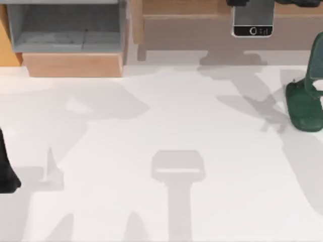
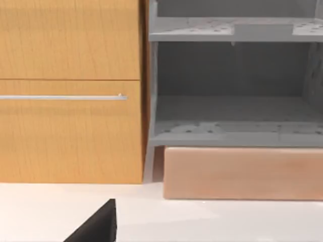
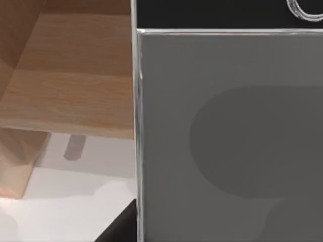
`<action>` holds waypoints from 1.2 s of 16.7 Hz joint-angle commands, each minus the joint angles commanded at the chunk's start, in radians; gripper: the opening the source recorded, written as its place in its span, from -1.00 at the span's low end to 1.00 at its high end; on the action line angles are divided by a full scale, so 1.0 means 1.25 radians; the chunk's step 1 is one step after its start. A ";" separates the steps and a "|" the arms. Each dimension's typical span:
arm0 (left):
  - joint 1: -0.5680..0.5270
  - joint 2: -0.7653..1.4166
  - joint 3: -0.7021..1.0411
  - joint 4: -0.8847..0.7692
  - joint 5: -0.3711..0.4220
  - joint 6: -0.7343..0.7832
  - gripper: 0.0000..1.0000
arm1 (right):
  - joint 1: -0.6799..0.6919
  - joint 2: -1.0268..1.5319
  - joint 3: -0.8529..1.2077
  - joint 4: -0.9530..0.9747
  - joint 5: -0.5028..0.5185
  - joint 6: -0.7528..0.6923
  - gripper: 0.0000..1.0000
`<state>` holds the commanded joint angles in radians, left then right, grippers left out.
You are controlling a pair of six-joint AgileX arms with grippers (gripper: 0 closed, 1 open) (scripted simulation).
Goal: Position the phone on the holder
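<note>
Phone point(image 1: 252, 21): held aloft at the far edge of the worktop point(image 1: 166, 126), right of centre, home button toward us. Our right hand point(image 1: 242, 2): above it, clamped on the phone. Holder point(image 1: 305, 103): worktop's right edge, well apart. Our left hand point(image 1: 6, 169): left edge, grip state we cannot tell.

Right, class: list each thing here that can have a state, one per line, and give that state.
phone: lifted off the table at the far edge of the top view, screen facing up, home button toward the near side; not on the holder.
holder: standing on the table at the right edge, nothing on it.
grey shelf unit: open-fronted.
wooden drawer: closed.
left arm: parked at the left edge.
</note>
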<state>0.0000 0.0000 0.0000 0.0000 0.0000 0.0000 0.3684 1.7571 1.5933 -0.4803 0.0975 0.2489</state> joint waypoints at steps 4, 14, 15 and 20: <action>0.000 0.000 0.000 0.000 0.000 0.000 1.00 | -0.056 -0.149 -0.199 0.173 0.024 -0.033 -1.00; 0.000 0.000 0.000 0.000 0.000 0.000 1.00 | -0.157 -0.361 -0.627 0.434 0.079 -0.117 -1.00; 0.000 0.000 0.000 0.000 0.000 0.000 1.00 | -0.162 -0.368 -0.653 0.444 0.083 -0.123 -1.00; 0.000 0.000 0.000 0.000 0.000 0.000 1.00 | -0.169 -0.380 -0.692 0.459 0.088 -0.132 -1.00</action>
<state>0.0000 0.0000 0.0000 0.0000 0.0000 0.0000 0.1568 1.2827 0.7278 0.0936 0.2077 0.0836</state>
